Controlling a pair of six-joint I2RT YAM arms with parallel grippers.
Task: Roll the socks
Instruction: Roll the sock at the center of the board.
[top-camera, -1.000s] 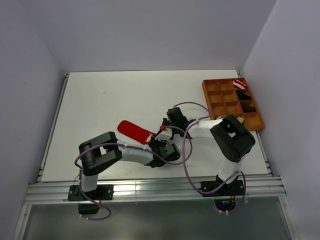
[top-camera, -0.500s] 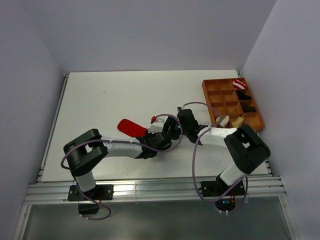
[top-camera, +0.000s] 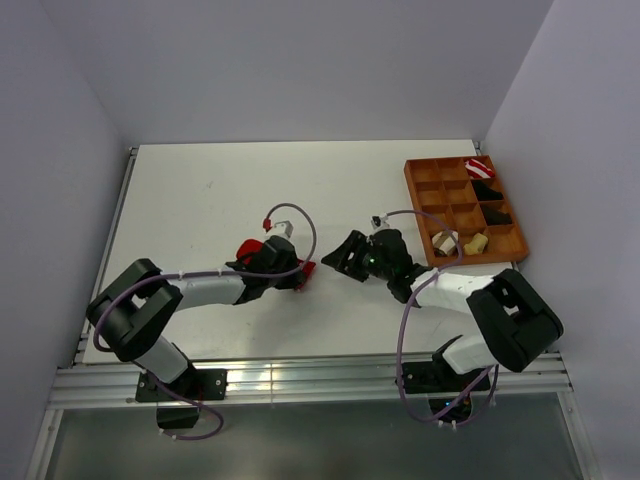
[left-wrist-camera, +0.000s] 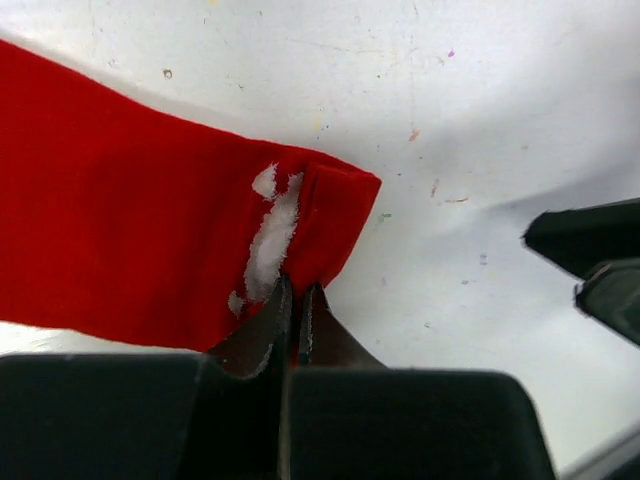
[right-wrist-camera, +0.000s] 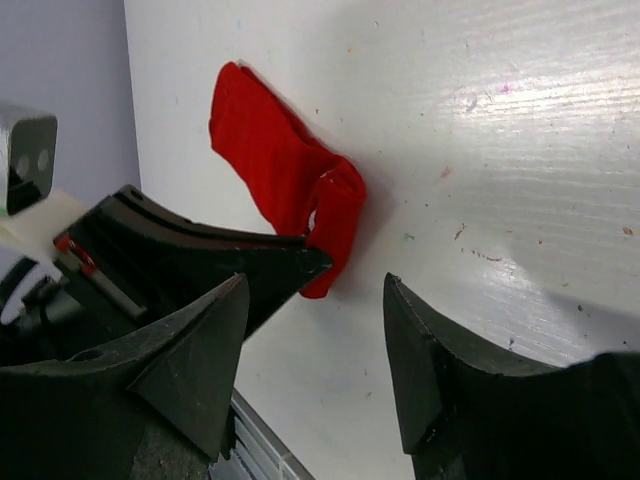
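Robot lab test cell, not a home: two arms (top-camera: 200, 290) bolted to an aluminium rail (top-camera: 310, 378) at the edge of a white table (top-camera: 200, 190), plain grey walls (top-camera: 300, 70) on three sides, loose purple cables (top-camera: 399, 340), an orange compartment tray (top-camera: 414, 200) at the right.

From above, the left arm (top-camera: 135, 318) folds at its elbow near 8 o'clock and lays its forearm low, pointing toward 3 o'clock. The left gripper (top-camera: 298, 272) has its 2 fingers (left-wrist-camera: 262, 340) pressed together, pinching the folded end of the red sock (left-wrist-camera: 120, 240). The right arm (top-camera: 515, 320) bends near 4 o'clock and reaches toward 9 o'clock. The right gripper (top-camera: 345, 260) faces the left one, near but apart, its 2 fingers (right-wrist-camera: 190, 350) spread wide and holding nothing.
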